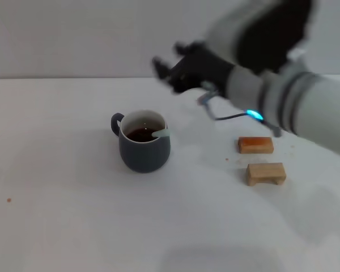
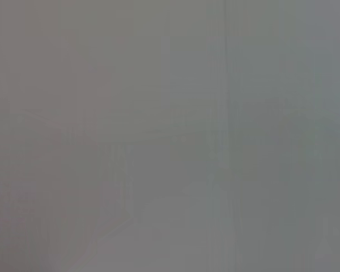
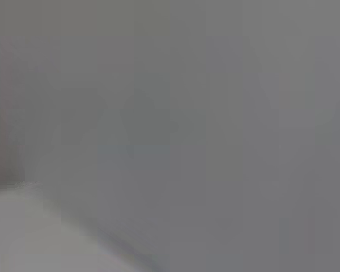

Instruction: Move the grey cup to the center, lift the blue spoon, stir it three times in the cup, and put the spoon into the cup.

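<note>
Grey cup (image 1: 144, 148) holds the blue spoon (image 1: 160, 134), handle on its rim. Right gripper (image 1: 169, 69) hovers beyond the cup, fingers spread, empty.

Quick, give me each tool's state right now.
Left tool: not in view.
Right tool: raised behind the grey cup, holding nothing; at least partly open, but exactly how far, and whether the fingers are opening, closing or holding still, cannot be told. The blue spoon sits in the cup.

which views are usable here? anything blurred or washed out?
Head view: usable; grey cup with the blue spoon in it and two wooden blocks are fairly clear, but the raised right gripper and its arm are motion-blurred. Left wrist view: featureless grey haze. Right wrist view: the same, nothing identifiable.
</note>
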You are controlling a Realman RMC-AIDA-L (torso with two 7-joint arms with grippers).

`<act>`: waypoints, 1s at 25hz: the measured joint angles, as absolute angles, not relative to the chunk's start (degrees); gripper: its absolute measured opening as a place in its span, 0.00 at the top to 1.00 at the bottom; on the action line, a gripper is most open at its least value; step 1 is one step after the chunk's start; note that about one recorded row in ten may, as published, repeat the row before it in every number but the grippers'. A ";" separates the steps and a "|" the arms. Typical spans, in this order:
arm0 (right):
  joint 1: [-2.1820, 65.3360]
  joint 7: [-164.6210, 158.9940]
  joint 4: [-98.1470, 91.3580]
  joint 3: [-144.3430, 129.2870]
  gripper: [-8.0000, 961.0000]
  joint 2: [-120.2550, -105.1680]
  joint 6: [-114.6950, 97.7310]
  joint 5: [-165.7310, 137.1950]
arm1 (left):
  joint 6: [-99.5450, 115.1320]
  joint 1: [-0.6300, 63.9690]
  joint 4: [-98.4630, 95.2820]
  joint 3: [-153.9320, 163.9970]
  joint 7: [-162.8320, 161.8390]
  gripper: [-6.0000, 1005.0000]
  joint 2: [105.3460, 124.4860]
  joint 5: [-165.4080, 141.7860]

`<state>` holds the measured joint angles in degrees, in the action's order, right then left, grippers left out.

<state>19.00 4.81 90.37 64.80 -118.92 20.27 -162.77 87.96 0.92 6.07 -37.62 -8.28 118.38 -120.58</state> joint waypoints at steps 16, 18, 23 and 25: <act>-2.57 5.92 48.79 56.81 0.40 -119.41 -65.13 -160.11 | 89.12 1.51 5.74 -38.13 -9.79 0.16 118.04 -120.27; -3.41 5.87 45.69 54.70 0.39 -119.36 -68.63 -154.48 | 89.14 1.68 5.66 -38.18 -9.80 0.16 118.03 -120.23; -4.81 5.92 39.72 51.97 0.32 -119.40 -75.10 -147.61 | 88.63 2.59 5.43 -38.27 -9.82 0.16 118.05 -120.16; -4.95 6.01 37.35 51.55 0.22 -119.60 -78.68 -147.51 | 88.41 3.15 5.35 -38.23 -9.84 0.16 118.07 -120.19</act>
